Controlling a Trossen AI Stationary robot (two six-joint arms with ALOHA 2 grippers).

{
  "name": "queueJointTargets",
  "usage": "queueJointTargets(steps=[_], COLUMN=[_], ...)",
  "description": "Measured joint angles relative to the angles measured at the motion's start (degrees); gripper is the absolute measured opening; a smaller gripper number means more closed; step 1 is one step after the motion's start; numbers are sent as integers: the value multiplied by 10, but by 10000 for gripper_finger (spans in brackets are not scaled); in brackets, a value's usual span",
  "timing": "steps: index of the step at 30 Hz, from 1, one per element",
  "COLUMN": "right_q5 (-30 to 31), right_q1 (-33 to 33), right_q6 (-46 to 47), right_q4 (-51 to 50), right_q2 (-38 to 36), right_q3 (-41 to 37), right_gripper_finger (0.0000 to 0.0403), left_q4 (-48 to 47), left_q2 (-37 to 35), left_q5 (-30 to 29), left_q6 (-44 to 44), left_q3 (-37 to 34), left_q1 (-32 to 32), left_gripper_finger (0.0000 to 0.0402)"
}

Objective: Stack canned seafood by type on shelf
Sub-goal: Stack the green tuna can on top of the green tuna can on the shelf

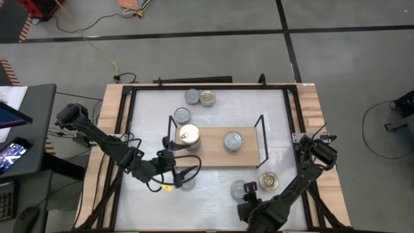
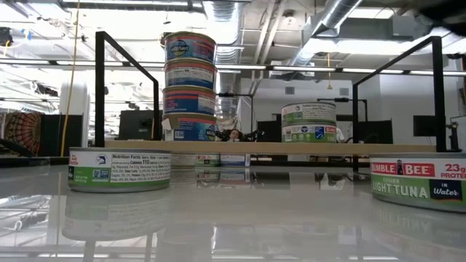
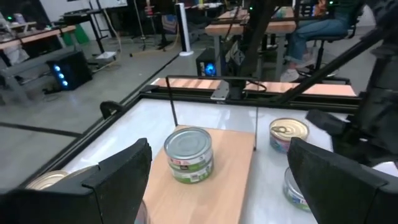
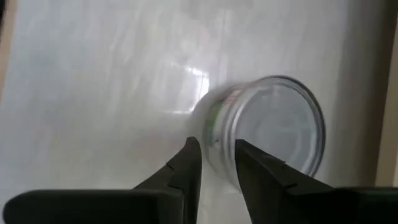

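While your right hand hangs narrow over a silver-lidded tin near the counter's front edge, its fingers sit too close together to straddle it, so no grip shows. Your left hand waits wide beside the shelf, holding nothing. That shelf carries a tall stack at one end and a shorter pair mid-board, types apart. Labels are mostly unreadable.
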Motion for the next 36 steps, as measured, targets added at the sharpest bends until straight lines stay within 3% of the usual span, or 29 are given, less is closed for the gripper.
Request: queueJointTargets(steps=[3, 8, 18, 30, 36], right_q5=[1, 54, 68, 52, 44], right_q1=[10, 24, 22, 49, 48], right_q6=[-9, -12, -36, -17, -5], right_q4=[1, 5, 24, 28, 29], right_q2=[6, 13, 13, 12, 11], right_q3=[-1, -8, -39, -38, -38], right_gripper_finger=[135, 128, 117, 28, 23], left_q4=[-8, -17, -20, -28, -28], left_q2=[0, 0, 0, 0, 0], left_q5=[-1, -1, -1, -2, -2], left_q6=[-6, -16, -17, -23, -25], left_q3=[0, 0, 0, 0, 0], left_q1=[0, 0, 0, 0, 0], left_gripper_finger=[361, 361, 361, 361, 361])
